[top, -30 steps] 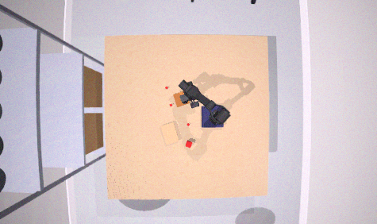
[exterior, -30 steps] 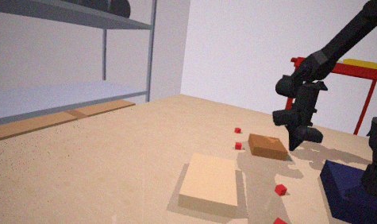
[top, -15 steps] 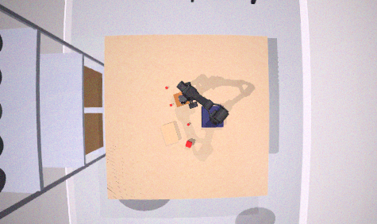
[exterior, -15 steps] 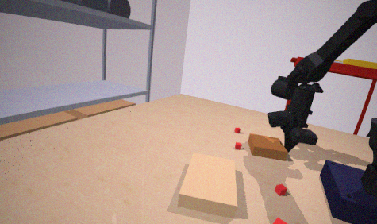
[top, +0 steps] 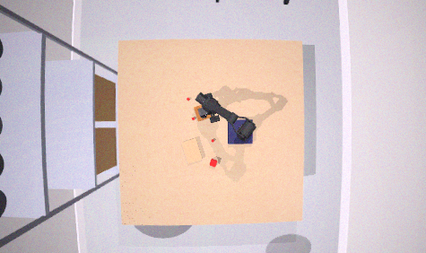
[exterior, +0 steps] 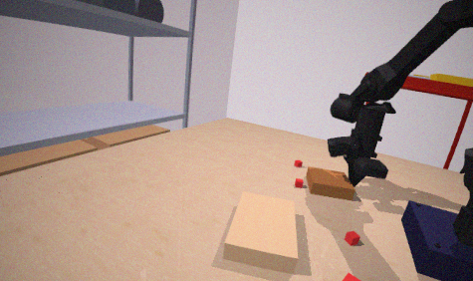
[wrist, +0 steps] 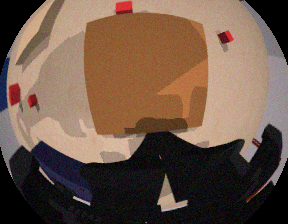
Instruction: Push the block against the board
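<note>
The square block [top: 197, 114] [exterior: 331, 188] [wrist: 145, 70] is brown-orange and lies flat, partly under the arm in the top view. The board [top: 193, 151] [exterior: 263, 224] is pale wood and lies flat, slightly turned. A wide gap of table separates it from the block. My gripper [exterior: 354, 183] [wrist: 154, 129] is shut and holds nothing. Its tips are low at the block's near edge in the wrist view, and at its right end in the exterior view. Whether they touch the block cannot be told. In the top view the arm hides the tips.
Small red cubes lie about: one [top: 188, 99] [exterior: 298, 163] beyond the block, one [top: 194, 118] [exterior: 299, 182] close beside it, one [top: 213, 140] [exterior: 352, 238] right of the board, and a larger-looking one [top: 213, 162] [exterior: 351, 277] nearby. The navy base [top: 232, 139] [exterior: 430, 239] stands under the arm.
</note>
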Tool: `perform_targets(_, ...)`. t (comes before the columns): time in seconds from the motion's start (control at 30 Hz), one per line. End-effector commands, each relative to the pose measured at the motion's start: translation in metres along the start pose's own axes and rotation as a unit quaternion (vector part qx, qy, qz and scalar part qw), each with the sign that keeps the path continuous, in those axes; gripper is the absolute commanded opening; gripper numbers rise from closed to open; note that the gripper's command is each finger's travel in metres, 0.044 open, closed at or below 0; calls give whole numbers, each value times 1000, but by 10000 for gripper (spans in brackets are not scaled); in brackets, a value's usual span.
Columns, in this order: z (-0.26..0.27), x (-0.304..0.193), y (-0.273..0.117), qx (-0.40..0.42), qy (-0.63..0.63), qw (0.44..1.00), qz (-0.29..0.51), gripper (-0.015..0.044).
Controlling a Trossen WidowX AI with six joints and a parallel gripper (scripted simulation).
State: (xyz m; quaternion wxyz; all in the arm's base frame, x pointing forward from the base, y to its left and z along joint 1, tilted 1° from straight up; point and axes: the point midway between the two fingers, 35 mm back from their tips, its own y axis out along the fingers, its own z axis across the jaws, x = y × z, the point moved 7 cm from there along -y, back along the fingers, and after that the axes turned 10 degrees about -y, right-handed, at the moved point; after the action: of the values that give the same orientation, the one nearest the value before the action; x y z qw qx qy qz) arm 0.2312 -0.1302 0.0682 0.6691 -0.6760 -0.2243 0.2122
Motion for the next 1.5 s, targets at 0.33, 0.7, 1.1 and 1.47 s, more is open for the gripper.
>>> perform_targets(0.33,-6,23,1,2,1,1000,-2,0)
perform_targets(0.7,-8,41,1,2,1,1000,-3,0)
perform_targets(1.1,-9,60,1,2,1,1000,-4,0)
perform_targets(1.47,-9,78,1,2,1,1000,-4,0)
